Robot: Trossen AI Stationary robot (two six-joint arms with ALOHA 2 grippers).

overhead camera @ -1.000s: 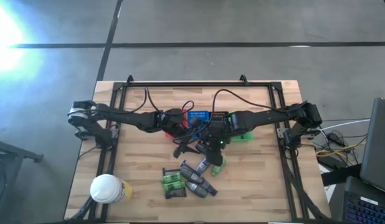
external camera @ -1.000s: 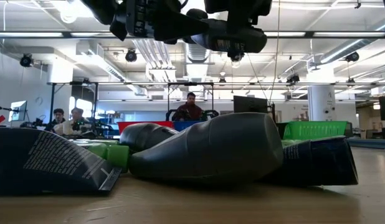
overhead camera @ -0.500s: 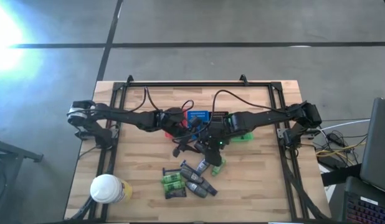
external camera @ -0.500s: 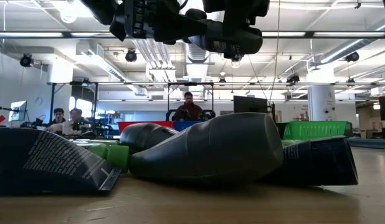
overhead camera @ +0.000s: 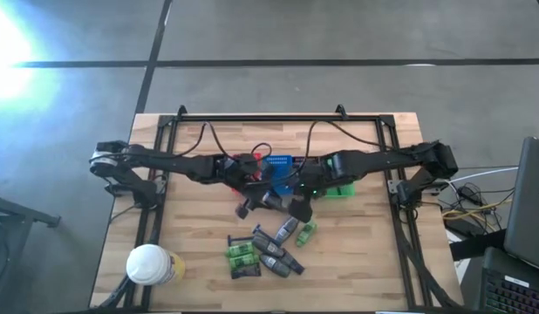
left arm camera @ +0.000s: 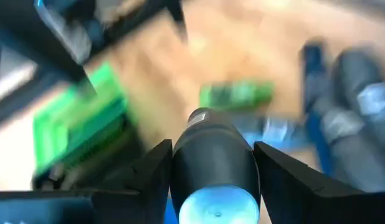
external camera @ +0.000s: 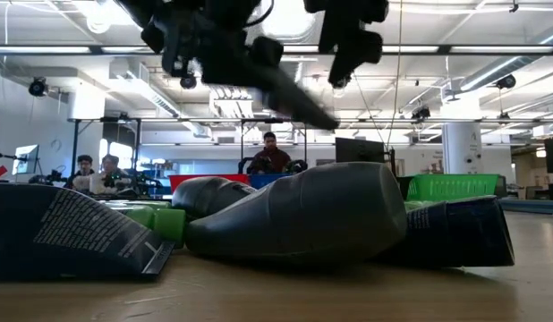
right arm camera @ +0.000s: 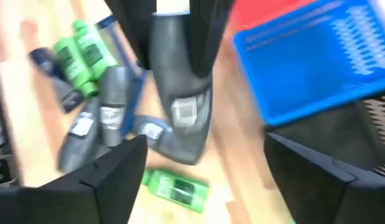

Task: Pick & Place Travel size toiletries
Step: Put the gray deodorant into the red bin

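My left gripper hangs over the table's middle, shut on a grey oval mini bottle, which also shows in the low view as a slanting bottle. My right gripper is open beside it, its fingers apart and touching nothing. Below them the other toiletries lie in a heap on the wood: grey bottles, green packets and dark sticks. A small green bottle lies alone at the heap's right. My left gripper pinches the grey bottle's body between its two fingers, and the bottle lies along the fingers. Its narrow cap end points away from the wrist. The bottle is lifted clear and slants downward above the heap.
Red, blue, black and green baskets stand in a row behind the grippers. A large white-lidded yellowish container stands at the near left. A black frame borders the table. People sit in the room beyond.
The grey bottle, held level high between both grippers a second ago, now slants down from my left gripper alone. My right gripper has come off it and drawn back toward the far edge, and its wrist has turned.
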